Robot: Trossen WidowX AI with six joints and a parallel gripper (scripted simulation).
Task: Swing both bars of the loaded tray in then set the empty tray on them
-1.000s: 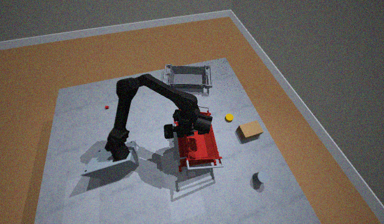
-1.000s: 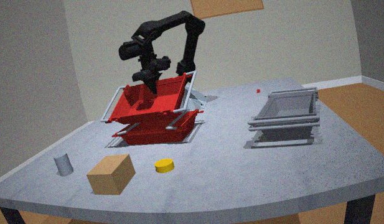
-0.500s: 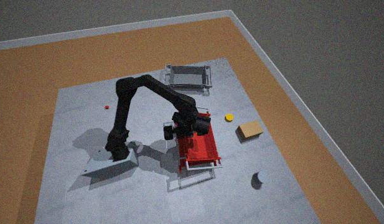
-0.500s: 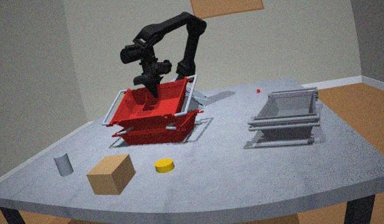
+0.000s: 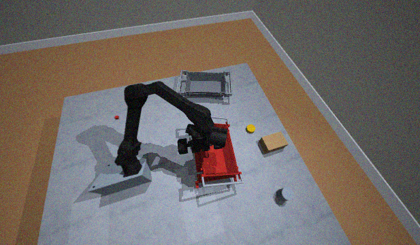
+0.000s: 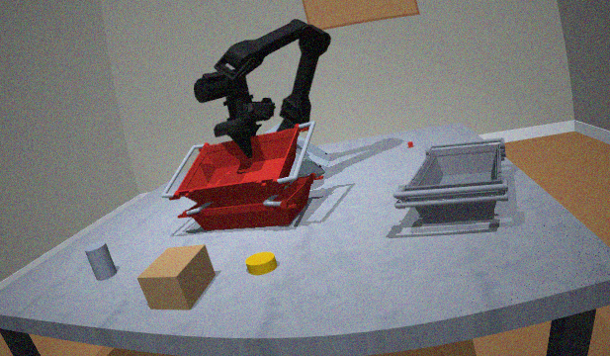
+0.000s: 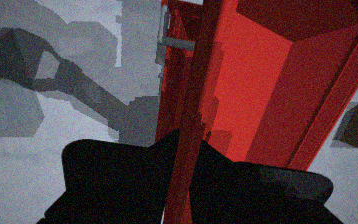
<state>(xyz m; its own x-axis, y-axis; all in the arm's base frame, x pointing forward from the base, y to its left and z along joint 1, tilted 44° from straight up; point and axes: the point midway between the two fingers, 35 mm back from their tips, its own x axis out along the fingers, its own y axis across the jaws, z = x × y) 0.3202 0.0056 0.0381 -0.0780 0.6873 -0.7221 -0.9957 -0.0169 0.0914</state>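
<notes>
Over the lower tray point(image 6: 245, 219) point(image 7: 172, 100), the upper tray point(image 5: 219, 160) point(image 6: 265, 170) point(image 7: 255, 75) is held by its near long wall, on which the hand point(image 5: 200, 150) point(image 6: 248, 154) point(image 7: 182, 134) is clamped. Its long axis seems to be matched with the lower one's; straight lowering onto the bars is probably needed.

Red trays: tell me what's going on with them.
The arm's gripper is shut on one wall of the empty red tray and holds it over the loaded tray, which stands on the table. The two look very close now, but whether they touch is hard to tell. The held tray looks somewhat tilted, and it has not been let go. A grey tray stands off to the side.
</notes>
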